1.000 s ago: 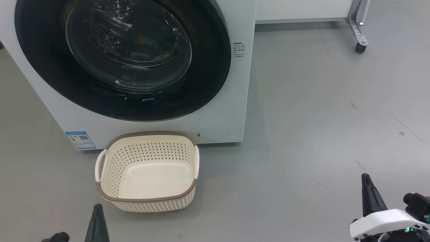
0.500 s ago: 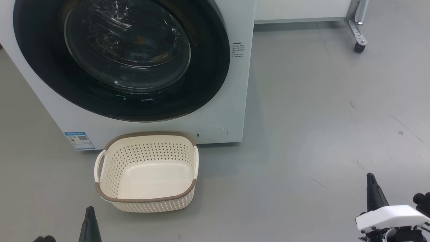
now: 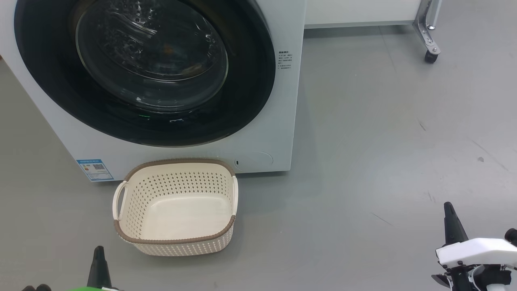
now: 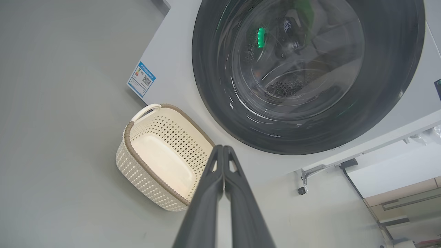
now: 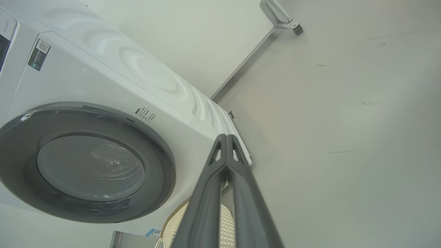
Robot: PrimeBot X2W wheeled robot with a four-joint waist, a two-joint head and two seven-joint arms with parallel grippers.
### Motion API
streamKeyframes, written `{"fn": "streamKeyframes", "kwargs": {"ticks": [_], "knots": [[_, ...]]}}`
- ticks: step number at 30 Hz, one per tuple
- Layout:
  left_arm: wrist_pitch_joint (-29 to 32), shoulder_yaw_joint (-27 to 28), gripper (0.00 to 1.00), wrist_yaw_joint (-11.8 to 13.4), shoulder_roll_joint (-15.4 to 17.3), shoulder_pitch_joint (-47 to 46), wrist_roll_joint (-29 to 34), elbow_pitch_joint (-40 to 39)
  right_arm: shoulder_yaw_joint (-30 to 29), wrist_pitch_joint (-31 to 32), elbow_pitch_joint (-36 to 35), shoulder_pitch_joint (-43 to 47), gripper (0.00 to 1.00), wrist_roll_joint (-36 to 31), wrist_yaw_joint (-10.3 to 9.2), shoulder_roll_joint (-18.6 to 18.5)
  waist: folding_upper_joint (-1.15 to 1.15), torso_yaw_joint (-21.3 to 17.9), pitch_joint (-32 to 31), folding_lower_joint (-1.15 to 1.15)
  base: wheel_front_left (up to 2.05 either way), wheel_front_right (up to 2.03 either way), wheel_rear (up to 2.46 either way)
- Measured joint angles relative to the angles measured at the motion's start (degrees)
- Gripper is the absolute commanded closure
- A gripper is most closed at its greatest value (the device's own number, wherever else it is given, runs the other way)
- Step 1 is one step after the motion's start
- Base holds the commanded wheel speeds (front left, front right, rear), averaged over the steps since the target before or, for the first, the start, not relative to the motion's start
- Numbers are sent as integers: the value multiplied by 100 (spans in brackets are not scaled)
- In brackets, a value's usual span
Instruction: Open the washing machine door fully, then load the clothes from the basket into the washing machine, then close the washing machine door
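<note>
The washing machine (image 3: 258,133) stands on the floor with its washing machine door (image 3: 250,81) closed flat against the front, black rim around the bulging glass. The basket (image 3: 173,240) sits on the floor just in front of it and holds nothing. The clothes are hidden from view. My left gripper (image 3: 98,252) is shut at the lower left, just short of the basket's near left corner. My right gripper (image 3: 448,208) is shut at the lower right, far from both. In the left wrist view the left gripper (image 4: 223,148) is shut, pointing past the basket (image 4: 144,172) towards the door (image 4: 213,86). The right wrist view shows the right gripper (image 5: 226,137) shut, beside the door (image 5: 162,155).
Grey floor (image 3: 383,141) stretches open to the right of the machine. A metal leg with a castor (image 3: 429,56) and a white panel (image 3: 363,12) stand at the back right. A blue label (image 3: 93,169) marks the machine's lower left corner.
Both grippers have drifted outward in the head view, the left one to the left, the right one to the right. The view has shifted slightly. Door and basket stay put.
</note>
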Motion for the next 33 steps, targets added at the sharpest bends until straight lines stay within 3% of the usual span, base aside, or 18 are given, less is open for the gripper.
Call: {"fn": "streamKeyframes", "kwargs": {"ticks": [33], "knots": [[531,334,100,-154,119,-266,-2460,100,-248,608,-25,-259,100,2383,-94,103,0,-43,-9,0,0,0,0]]}}
